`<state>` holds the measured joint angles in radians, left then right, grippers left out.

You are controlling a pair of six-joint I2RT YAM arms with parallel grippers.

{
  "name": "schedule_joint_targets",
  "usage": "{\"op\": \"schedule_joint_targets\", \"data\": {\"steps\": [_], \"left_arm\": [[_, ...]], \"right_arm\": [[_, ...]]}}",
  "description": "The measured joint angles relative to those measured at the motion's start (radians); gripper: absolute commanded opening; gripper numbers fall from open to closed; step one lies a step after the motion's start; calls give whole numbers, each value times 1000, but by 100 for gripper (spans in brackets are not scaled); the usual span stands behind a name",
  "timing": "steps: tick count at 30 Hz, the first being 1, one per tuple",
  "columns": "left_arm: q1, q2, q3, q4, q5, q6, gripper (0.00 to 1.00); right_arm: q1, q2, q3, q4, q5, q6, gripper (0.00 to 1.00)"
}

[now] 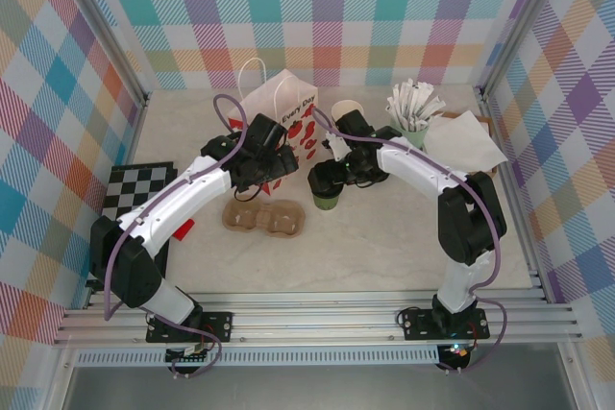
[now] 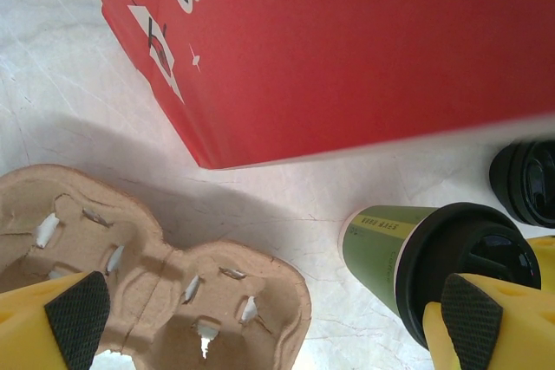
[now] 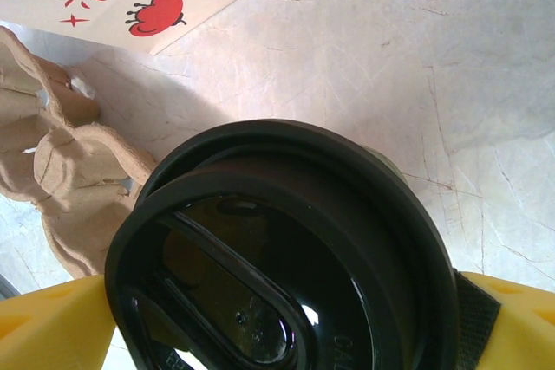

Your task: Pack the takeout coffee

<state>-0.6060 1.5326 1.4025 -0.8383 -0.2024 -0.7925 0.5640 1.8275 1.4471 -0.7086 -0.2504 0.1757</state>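
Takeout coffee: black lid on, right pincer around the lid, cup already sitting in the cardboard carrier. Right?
Not in the carrier. The takeout coffee is beside the cardboard carrier, off its right end in the top external view, and both carrier wells are empty. The rest holds: the black lid is on and the right pincer is around it.

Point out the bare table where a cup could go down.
Free: the wide strip of table between carrier and near edge; the back-left corner beside the bag. Crowded: centre, with bag, carrier and cup close together; back right, with pot and napkins.
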Motion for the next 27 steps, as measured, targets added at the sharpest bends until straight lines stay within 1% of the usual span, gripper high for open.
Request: {"op": "schedule_joint_targets", "data": {"steps": [2,4,7,9,15,19,27], "left_arm": [[0,2,0,0,0,0,100],[0,3,0,2,-1,0,100],[0,5,0,3,-1,0,100],[0,5,0,3,-1,0,100],[0,11,0,5,-1,0,100],[0,22,1,5,2,0,100],[0,33,1,7,3,0,100]], "right_arm": [[0,7,0,1,-1,0,96],[0,16,-1,1,-1,0,93],[0,19,-2,8,-13,2,83],[0,18,-2,13,-15,1,79],[0,5,-15,16,-3,5,76],[-11,-17,-31,10,29,27,75],[-121,-6,-8,19,93,116,73]]}}
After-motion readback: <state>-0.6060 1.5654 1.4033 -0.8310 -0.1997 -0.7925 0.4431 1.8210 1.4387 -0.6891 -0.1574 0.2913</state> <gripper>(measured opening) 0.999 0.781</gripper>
